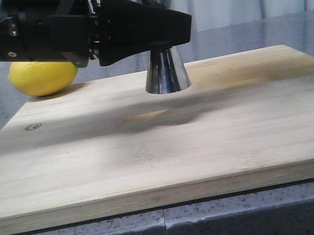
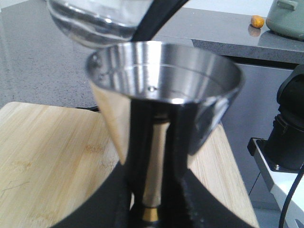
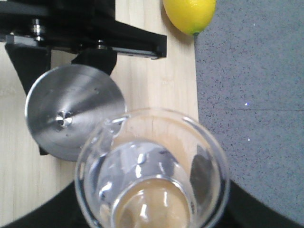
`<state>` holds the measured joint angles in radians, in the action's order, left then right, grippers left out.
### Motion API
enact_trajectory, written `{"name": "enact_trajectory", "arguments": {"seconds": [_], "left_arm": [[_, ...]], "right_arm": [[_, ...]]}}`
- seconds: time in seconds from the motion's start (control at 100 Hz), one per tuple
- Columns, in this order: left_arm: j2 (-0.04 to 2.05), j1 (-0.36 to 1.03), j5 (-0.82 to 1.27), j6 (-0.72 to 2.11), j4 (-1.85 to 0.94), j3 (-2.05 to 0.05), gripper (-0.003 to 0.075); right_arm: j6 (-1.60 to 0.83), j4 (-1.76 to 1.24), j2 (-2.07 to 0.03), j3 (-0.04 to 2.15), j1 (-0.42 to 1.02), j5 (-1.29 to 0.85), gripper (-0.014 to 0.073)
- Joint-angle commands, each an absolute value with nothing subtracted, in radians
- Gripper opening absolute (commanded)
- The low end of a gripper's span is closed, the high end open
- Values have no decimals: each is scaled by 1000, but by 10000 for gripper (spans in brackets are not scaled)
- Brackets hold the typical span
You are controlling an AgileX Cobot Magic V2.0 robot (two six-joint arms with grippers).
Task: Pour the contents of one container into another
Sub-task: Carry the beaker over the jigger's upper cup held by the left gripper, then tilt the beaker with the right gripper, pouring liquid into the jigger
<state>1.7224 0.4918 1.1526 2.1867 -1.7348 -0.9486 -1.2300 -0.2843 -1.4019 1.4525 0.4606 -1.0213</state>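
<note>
My left gripper [image 2: 154, 190] clamped on steel jigger [image 2: 164, 85]; right gripper's hold on glass beaker [image 3: 152, 171] unclear. Tip spout over jigger centre, slowly.

Silver mirror-finish jigger [image 1: 165, 71], clear glass beaker [image 3: 152, 171], yellow lemon [image 1: 44, 76], pale bamboo-grain board [image 1: 162, 147] with small dark stamp, speckled grey table [image 1: 165, 234], black left gripper [image 1: 180, 27], white curtain upper right
</note>
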Motion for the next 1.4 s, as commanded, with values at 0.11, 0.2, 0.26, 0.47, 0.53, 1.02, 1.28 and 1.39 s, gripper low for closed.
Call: {"name": "enact_trajectory", "arguments": {"seconds": [0.11,0.2,0.26,0.47,0.53,1.02,1.28,1.39], "left_arm": [[1670,502,1269,2176,-1799,-976,-19],[1670,502,1269,2175,-1799,-976,-19],[1670,502,1269,2175,-1799,-976,-19],[1670,502,1269,2175,-1799,-976,-19],[1670,502,1269,2175,-1799,-976,-19],[1670,502,1269,2175,-1799,-976,-19],[1670,502,1269,2175,-1799,-976,-19],[1670,502,1269,2175,-1797,-976,-19]], "right_arm": [[-1225,-291,-1376,1489,465,-958,258],[-1225,-279,-1376,1489,465,-958,258],[-1225,-272,-1376,1489,465,-957,258],[-1223,-250,-1376,1496,465,-949,258],[-1223,-248,-1376,1506,465,-949,258],[-1223,-233,-1376,1527,465,-955,258],[-1199,-143,-1376,1527,525,-949,258],[-1198,-135,-1376,1527,536,-947,258]]}}
